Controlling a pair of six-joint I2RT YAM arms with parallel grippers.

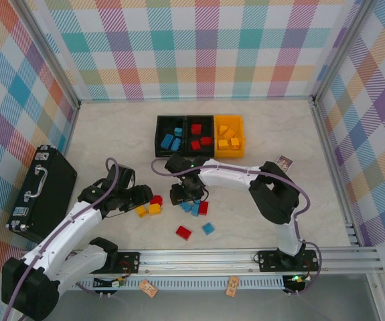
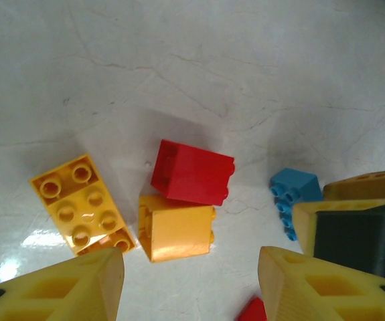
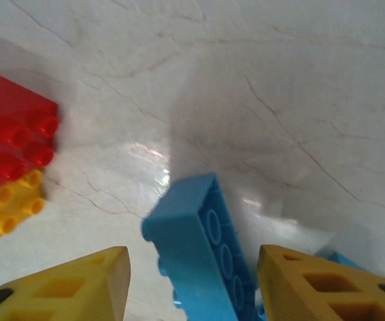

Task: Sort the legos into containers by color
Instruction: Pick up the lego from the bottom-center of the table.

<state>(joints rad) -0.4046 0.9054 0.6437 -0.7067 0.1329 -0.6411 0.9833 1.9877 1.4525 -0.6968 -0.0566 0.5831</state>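
Note:
The containers (image 1: 158,136) stand in a row at the back: a black bin holding blue legos, a black bin holding red ones, and a yellow bin (image 1: 241,136) holding yellow ones. Loose legos lie mid-table. My left gripper (image 1: 135,199) (image 2: 189,289) hangs open over the bare table just short of a yellow brick (image 2: 176,227), with a red brick (image 2: 192,172) behind it and a flat yellow brick (image 2: 80,204) to the left. My right gripper (image 1: 189,195) (image 3: 192,291) is open around a long blue brick (image 3: 202,261) that stands tilted on its edge, with gaps on both sides.
A black suitcase (image 1: 41,190) lies at the left edge. A red brick (image 1: 183,232) and a blue brick (image 1: 208,229) sit nearer the front rail. A small blue brick (image 2: 294,194) lies beside the right arm's finger (image 2: 359,224). A small card (image 1: 284,162) rests at the right.

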